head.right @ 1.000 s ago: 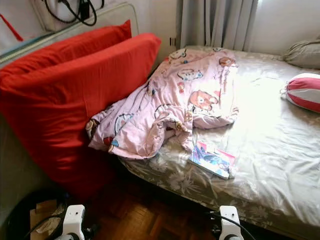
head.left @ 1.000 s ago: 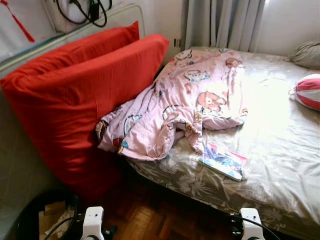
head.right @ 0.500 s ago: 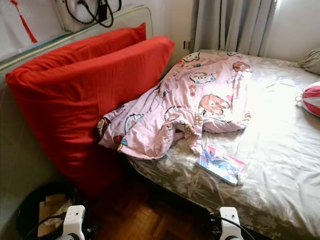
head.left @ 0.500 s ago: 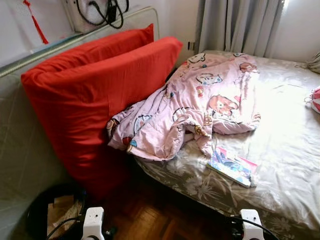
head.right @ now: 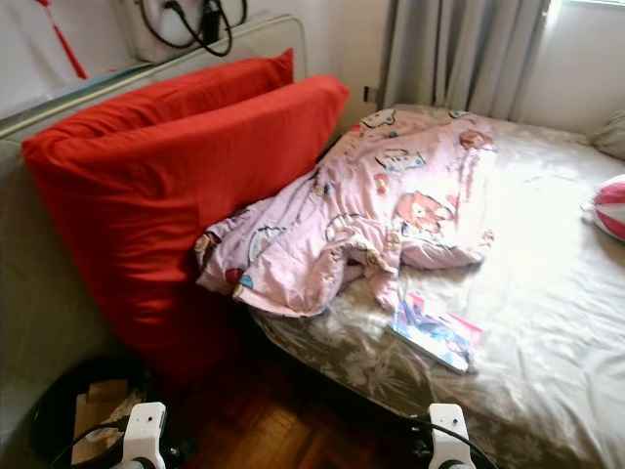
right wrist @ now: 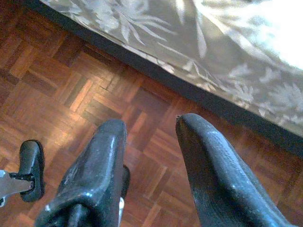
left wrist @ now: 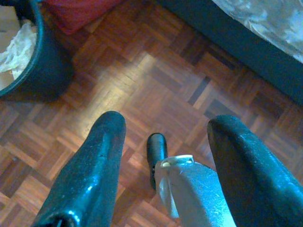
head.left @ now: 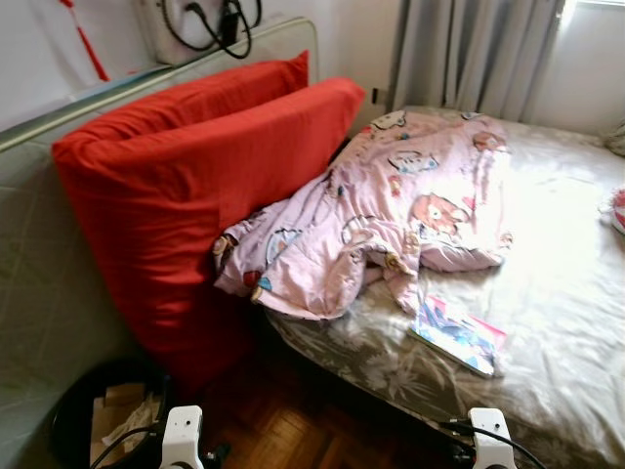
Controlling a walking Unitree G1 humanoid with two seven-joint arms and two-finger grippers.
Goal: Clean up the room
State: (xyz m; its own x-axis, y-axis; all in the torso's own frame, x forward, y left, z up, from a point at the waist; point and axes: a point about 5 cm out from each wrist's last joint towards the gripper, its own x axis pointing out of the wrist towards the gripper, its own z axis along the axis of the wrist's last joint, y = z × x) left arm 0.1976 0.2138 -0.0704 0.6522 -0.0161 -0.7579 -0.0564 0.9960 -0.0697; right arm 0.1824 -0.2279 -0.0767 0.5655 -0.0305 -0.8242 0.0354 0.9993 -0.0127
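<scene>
**View swinging left along the bed**

The camera is turning left, the striped cushion [head.right: 610, 207] sliding to the right edge. One folded red cushion is standing beside the bed; one pink blanket [head.left: 391, 215] and one book [head.left: 457, 334] are lying on the bed [head.left: 566, 293]. Left gripper [left wrist: 163, 156] and right gripper [right wrist: 149, 156] are hanging spread, empty.

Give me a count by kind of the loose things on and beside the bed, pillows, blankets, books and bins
Folded red cushion: 1
Pink cartoon blanket: 1
Picture book: 1
Black waste bin on the floor: 1
Striped cushion: 1
Grey pillow: 1
Total: 6
</scene>
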